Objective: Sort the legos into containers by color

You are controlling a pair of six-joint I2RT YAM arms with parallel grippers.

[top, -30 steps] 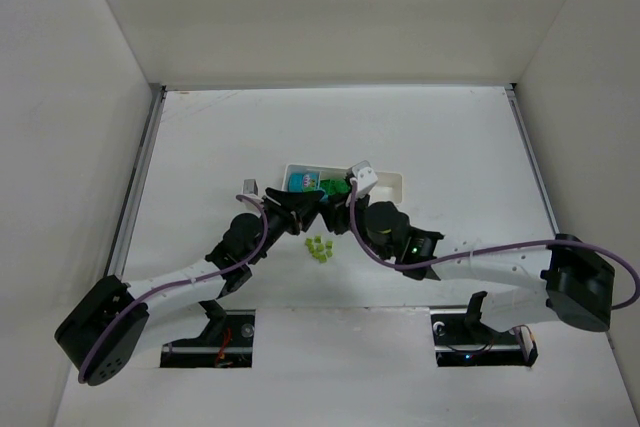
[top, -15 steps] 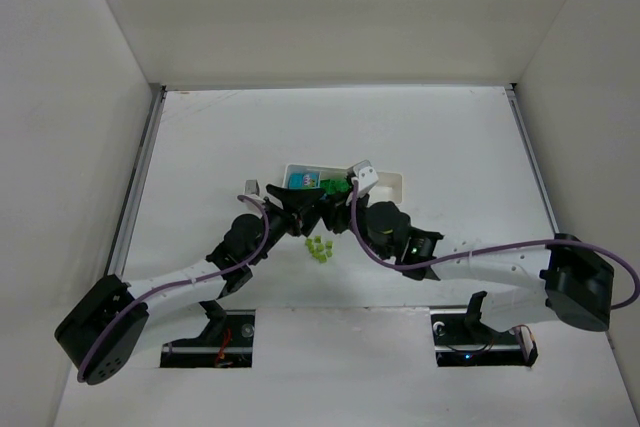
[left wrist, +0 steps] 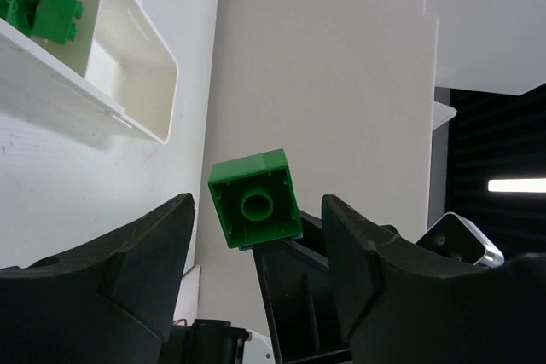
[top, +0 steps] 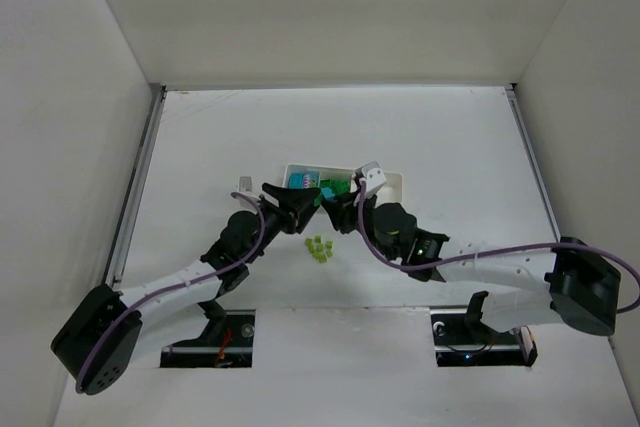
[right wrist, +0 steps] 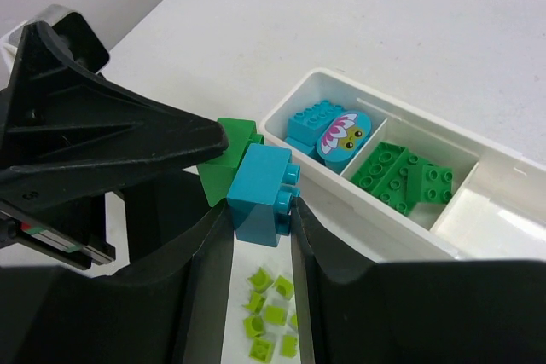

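Note:
My right gripper is shut on a cyan-blue brick that has a dark green brick stuck to its far side. In the left wrist view that green brick hangs between the fingers of my open left gripper, with a gap on each side. Both grippers meet just in front of the white tray. The tray has blue legos in its left compartment and green legos in the middle one. Several pale yellow-green legos lie on the table below my right gripper.
The tray's right compartment holds nothing. The yellow-green pile lies between the two arms, close to the tray. White walls enclose the table on three sides.
My left gripper has opened and its fingers now stand apart from the green brick. The right gripper stays shut on the blue brick and has shifted slightly right.

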